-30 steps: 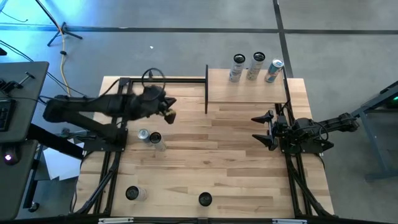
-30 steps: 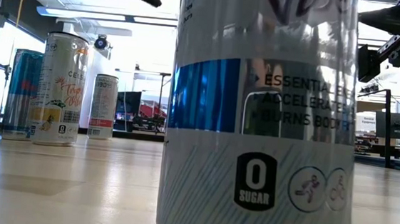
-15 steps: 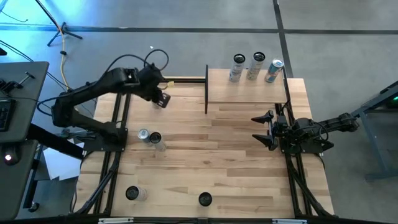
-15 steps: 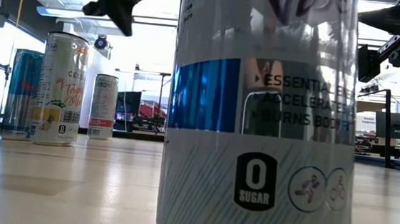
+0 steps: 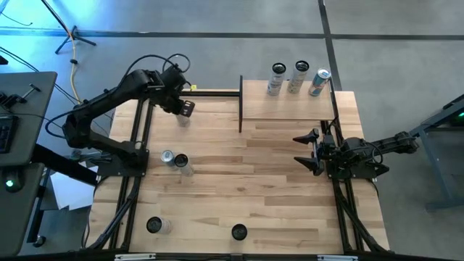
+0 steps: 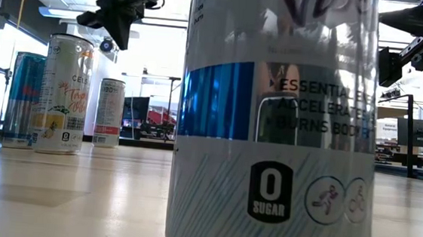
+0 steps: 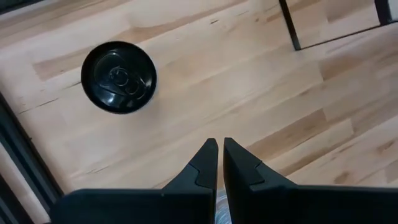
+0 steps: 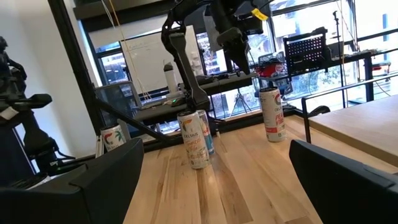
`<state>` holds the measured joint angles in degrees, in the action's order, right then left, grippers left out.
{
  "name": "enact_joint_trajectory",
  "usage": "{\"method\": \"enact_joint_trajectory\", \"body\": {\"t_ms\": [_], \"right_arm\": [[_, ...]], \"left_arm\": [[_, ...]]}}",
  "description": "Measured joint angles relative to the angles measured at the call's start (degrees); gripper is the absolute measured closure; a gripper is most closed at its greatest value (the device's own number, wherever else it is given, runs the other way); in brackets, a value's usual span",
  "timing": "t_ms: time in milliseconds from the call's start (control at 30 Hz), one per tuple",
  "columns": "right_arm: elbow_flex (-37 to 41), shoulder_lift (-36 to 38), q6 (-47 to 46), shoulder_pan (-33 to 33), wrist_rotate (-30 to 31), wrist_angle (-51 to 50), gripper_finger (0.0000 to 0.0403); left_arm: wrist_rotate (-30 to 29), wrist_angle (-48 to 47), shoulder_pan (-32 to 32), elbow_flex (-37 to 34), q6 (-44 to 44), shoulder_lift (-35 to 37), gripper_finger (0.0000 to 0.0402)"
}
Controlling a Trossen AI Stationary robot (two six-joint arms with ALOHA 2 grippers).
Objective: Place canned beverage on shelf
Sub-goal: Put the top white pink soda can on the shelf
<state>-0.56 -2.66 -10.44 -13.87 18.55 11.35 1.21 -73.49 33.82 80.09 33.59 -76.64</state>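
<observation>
- Canned beverage (image 5: 184, 120) stands on the bench (image 5: 217, 196), directly beneath the left end effector (image 5: 185, 109), well apart from the shelf (image 5: 286, 109).
- Left end effector: fingers pressed together, holding nothing.
- Right end effector (image 5: 310, 151): spread, waiting beside the shelf.
- Risk: descending with fingers together would likely strike the can top and topple it.
</observation>
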Motion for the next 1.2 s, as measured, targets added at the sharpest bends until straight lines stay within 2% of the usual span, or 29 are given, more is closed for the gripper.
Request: {"method": "enact_joint_trajectory", "body": {"t_ms": [167, 367, 600, 767, 1000, 1133, 1200], "right_arm": [[0.0, 0.0, 0.0, 0.0, 0.0, 0.0, 0.0014], [0.0, 0.0, 0.0, 0.0, 0.1, 0.0, 0.0014], [0.0, 0.0, 0.0, 0.0, 0.1, 0.0, 0.0014], [0.0, 0.0, 0.0, 0.0, 0.1, 0.0, 0.0014], [0.0, 0.0, 0.0, 0.0, 0.4, 0.0, 0.0014], [0.0, 0.0, 0.0, 0.0, 0.3, 0.0, 0.0014], [0.0, 0.0, 0.0, 0.0, 0.3, 0.0, 0.0014]], "left_arm": [[-0.7, 0.3, 0.0, -0.2, -4.5, 0.0, 0.0398], [-1.5, -0.5, 0.1, -1.5, -4.2, 0.0, 0.0399], [3.6, -4.7, 2.9, -1.5, -9.8, 0.0, 0.0395], [4.5, -4.5, 3.7, -1.5, -14.7, -0.3, 0.0371], [4.7, -4.8, 3.7, -1.5, -15.9, -3.3, 0.0327], [-0.9, -5.3, 4.0, -1.5, -16.2, -4.0, 0.031], [-1.3, -5.6, 4.9, -1.5, -15.6, -4.5, 0.0302]]}}
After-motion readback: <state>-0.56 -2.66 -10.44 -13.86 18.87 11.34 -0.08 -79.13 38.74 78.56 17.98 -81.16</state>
